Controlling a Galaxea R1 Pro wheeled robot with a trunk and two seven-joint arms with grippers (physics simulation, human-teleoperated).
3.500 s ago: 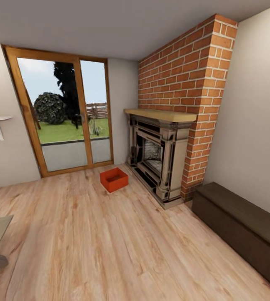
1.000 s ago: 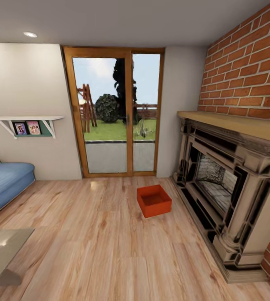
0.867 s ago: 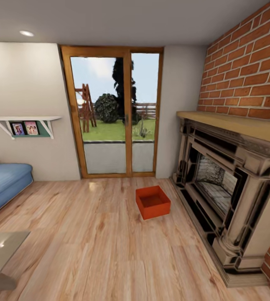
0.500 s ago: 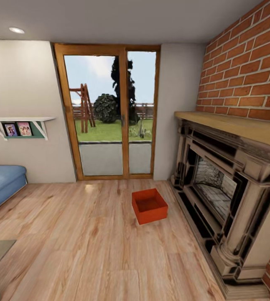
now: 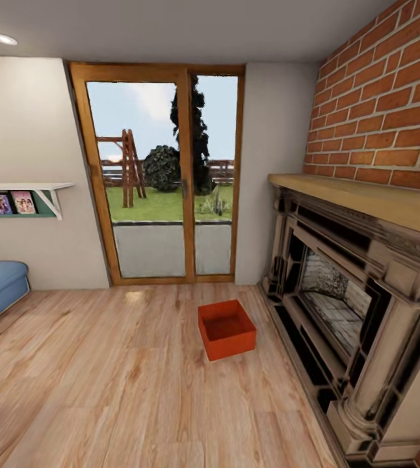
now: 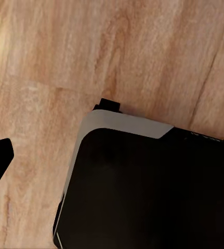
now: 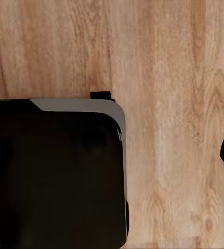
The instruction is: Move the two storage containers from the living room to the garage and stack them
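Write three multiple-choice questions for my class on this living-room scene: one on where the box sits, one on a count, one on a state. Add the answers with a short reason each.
1. Where is the orange-red box?
A. On the wooden floor, left of the fireplace
B. On the mantel
C. On the blue sofa

2. How many orange-red boxes show in the head view?
A. Three
B. Two
C. One

3. What state is the box in?
A. Closed with a lid
B. Open-topped and empty
C. Tipped on its side

Answers:
1. A, since the box rests flat on the planks, between the glass door and the fireplace, apart from the hearth.
2. C, since a single box stands on the floor.
3. B, since its bare bottom shows between four upright walls.
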